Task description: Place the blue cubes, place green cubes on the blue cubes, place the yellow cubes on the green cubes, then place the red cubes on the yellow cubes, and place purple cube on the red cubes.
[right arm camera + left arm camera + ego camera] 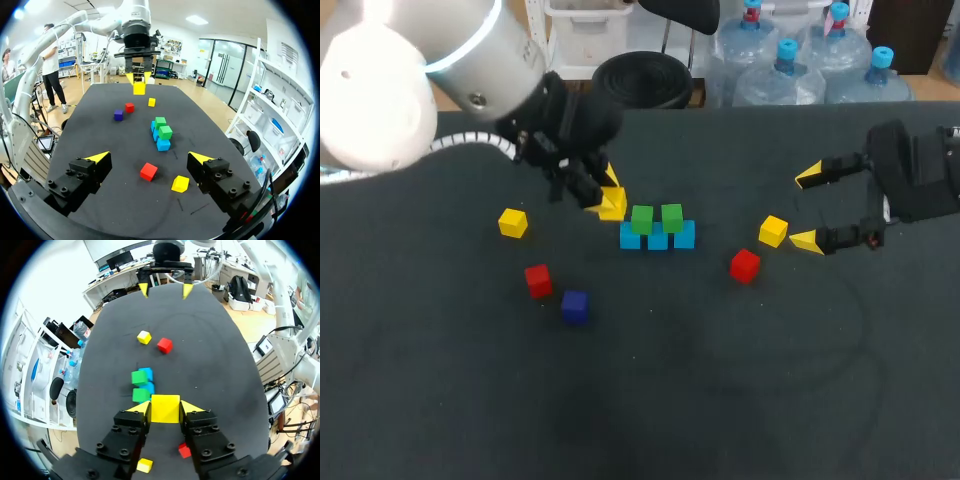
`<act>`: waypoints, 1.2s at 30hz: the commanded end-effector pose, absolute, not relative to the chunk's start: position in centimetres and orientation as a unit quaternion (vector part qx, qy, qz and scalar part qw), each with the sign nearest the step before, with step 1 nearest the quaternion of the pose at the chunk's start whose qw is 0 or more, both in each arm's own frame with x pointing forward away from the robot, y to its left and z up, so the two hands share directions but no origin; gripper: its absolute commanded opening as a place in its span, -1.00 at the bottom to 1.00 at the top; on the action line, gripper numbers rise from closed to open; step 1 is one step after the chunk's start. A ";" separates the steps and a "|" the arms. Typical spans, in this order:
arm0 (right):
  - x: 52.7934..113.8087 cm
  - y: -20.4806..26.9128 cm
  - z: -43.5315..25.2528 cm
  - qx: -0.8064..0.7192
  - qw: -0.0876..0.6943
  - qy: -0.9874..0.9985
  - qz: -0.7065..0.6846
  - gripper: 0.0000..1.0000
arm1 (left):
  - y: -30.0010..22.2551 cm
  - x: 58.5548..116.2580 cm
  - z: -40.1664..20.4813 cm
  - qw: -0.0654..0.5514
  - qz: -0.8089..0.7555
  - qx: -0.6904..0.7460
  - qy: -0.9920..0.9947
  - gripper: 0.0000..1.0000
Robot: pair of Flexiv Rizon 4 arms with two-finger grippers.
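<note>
Three blue cubes (pixel 658 240) form a row mid-table, with two green cubes (pixel 642 218) (pixel 672 215) on top. My left gripper (pixel 609 199) is shut on a yellow cube (pixel 614 206) (pixel 165 408), held just left of the row well above the green cubes' height. The stack (pixel 142 386) lies ahead of its fingers. My right gripper (pixel 808 208) (pixel 150 158) stands open at the right, with nothing in it. A yellow cube (pixel 773 231) (pixel 180 183) and a red cube (pixel 745 265) (pixel 148 171) lie near it. Left of the stack lie another yellow cube (pixel 513 222), a red cube (pixel 538 280) and a purple cube (pixel 575 305).
The dark table (pixel 720 380) stretches bare toward the front. My left arm's large white joint (pixel 380 90) hangs over the back left corner.
</note>
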State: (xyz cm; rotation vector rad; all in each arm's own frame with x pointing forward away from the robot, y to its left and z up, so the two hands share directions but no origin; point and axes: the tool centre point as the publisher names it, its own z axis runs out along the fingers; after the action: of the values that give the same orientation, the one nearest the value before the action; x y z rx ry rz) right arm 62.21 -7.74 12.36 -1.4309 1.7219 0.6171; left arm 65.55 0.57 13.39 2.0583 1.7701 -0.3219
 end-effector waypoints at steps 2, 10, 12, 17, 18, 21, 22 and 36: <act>62.2 -7.7 12.4 -0.565 0.398 0.681 0.243 1.00 | -1.2 68.8 13.2 0.182 -0.112 0.736 0.642 -1.00; 62.2 -7.7 12.4 -0.565 0.398 0.681 0.243 1.00 | -3.0 71.4 12.2 0.172 -0.109 0.728 0.655 -1.00; 62.2 -7.7 12.4 -0.565 0.398 0.681 0.243 1.00 | -3.4 71.8 12.0 0.173 -0.111 0.724 0.658 -1.00; 62.2 -7.7 12.4 -0.565 0.398 0.681 0.243 1.00 | -4.4 72.5 10.8 0.166 -0.109 0.719 0.667 -1.00; 62.2 -7.7 12.4 -0.565 0.398 0.681 0.243 1.00 | -4.5 72.5 10.6 0.167 -0.111 0.718 0.667 -1.00; 62.2 -7.7 12.4 -0.565 0.398 0.681 0.243 1.00 | -4.8 72.6 10.1 0.167 -0.116 0.712 0.673 -1.00; 62.2 -7.7 12.4 -0.565 0.398 0.681 0.243 1.00 | -4.9 72.6 10.0 0.168 -0.118 0.709 0.674 -1.00; 62.2 -7.7 12.4 -0.565 0.398 0.681 0.243 1.00 | -5.6 71.7 8.8 0.165 -0.130 0.700 0.683 -1.00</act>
State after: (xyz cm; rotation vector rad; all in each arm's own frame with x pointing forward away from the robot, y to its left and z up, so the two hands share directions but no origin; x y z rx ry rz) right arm 62.21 -7.74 12.36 -1.4309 1.7219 0.6171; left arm 71.79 -5.58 8.89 1.9972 1.9399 -0.3718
